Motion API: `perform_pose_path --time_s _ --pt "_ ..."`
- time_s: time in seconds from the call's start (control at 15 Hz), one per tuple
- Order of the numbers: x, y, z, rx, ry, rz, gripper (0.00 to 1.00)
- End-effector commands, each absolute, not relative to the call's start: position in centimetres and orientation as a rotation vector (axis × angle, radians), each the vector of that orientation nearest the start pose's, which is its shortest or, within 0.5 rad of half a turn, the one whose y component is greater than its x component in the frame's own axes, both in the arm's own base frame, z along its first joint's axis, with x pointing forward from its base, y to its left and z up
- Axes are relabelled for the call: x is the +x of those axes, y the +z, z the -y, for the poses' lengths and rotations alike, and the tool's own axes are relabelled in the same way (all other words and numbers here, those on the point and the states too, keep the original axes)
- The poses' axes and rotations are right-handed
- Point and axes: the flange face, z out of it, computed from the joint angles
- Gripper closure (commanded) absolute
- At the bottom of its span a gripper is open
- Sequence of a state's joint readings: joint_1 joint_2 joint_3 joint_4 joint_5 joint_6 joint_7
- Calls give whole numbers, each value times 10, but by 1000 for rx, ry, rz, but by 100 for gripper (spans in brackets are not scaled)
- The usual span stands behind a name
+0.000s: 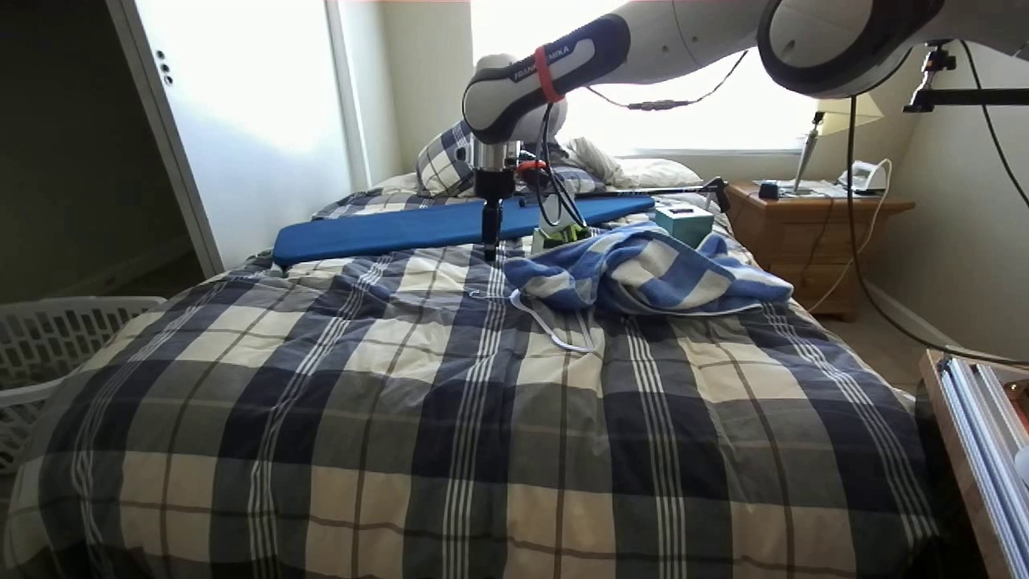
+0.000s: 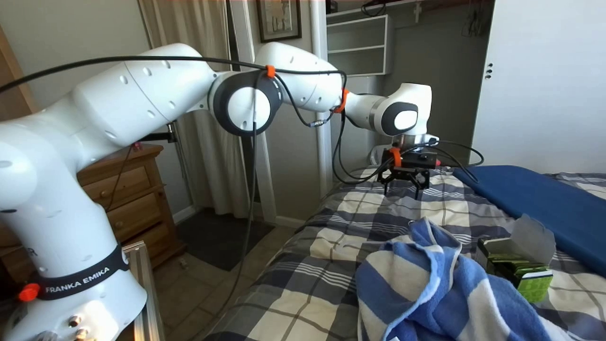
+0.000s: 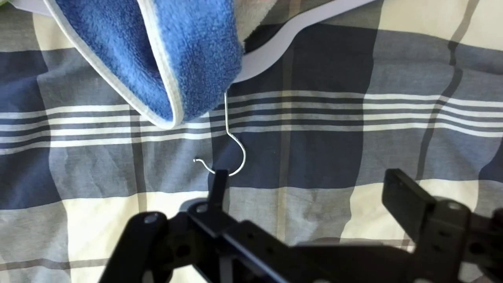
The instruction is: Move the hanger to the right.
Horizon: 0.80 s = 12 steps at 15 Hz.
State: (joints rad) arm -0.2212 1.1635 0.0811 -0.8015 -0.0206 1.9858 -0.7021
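Observation:
The hanger (image 1: 553, 328) is white with a thin metal hook and lies on the plaid bed. The blue and white towel (image 1: 643, 273) covers its middle. In the wrist view the hanger's arm (image 3: 271, 59) comes out from under the towel (image 3: 200, 51), and its hook (image 3: 243, 151) points toward my gripper. In an exterior view the towel (image 2: 426, 284) hides nearly all of the hanger. My gripper (image 3: 307, 175) is open and empty above the bed, pointing down. Its left finger overlaps the hook's curve in the wrist view. It also shows in both exterior views (image 1: 490, 251) (image 2: 401, 193).
A blue ironing board (image 1: 386, 229) lies across the bed behind the gripper. An open green box (image 2: 532, 279) and a teal box (image 1: 683, 225) stand by the towel. A white laundry basket (image 1: 80, 310) is beside the bed. A wooden nightstand (image 1: 812, 241) holds a lamp and an iron.

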Motion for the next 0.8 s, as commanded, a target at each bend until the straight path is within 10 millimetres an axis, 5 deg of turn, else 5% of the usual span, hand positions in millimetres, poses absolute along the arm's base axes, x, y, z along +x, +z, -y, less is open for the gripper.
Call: perform_pose_path --time_s 0.0,0.73 --pt "787 193 152 -3023 -44 829 0" --pt "784 106 161 -2966 -96 1028 0"
